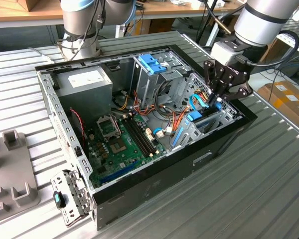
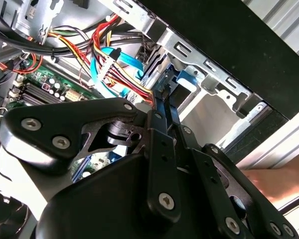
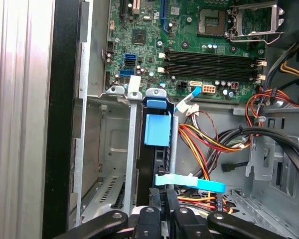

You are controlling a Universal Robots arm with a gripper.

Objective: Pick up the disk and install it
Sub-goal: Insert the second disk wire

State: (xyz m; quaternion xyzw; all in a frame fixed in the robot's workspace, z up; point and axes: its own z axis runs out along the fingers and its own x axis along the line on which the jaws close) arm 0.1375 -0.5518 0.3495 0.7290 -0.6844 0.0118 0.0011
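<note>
Exterior view: one claw point(image 1: 217, 99) clamped on one disk point(image 1: 203, 115) inside case point(image 1: 154, 172).

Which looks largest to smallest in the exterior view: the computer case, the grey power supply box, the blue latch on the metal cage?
1. Computer case, by far the largest.
2. Grey power supply box, inside the case at its far corner.
3. Blue latch atop the cage, clearly smallest.
All three lie at similar distance, so the order is safe.
</note>
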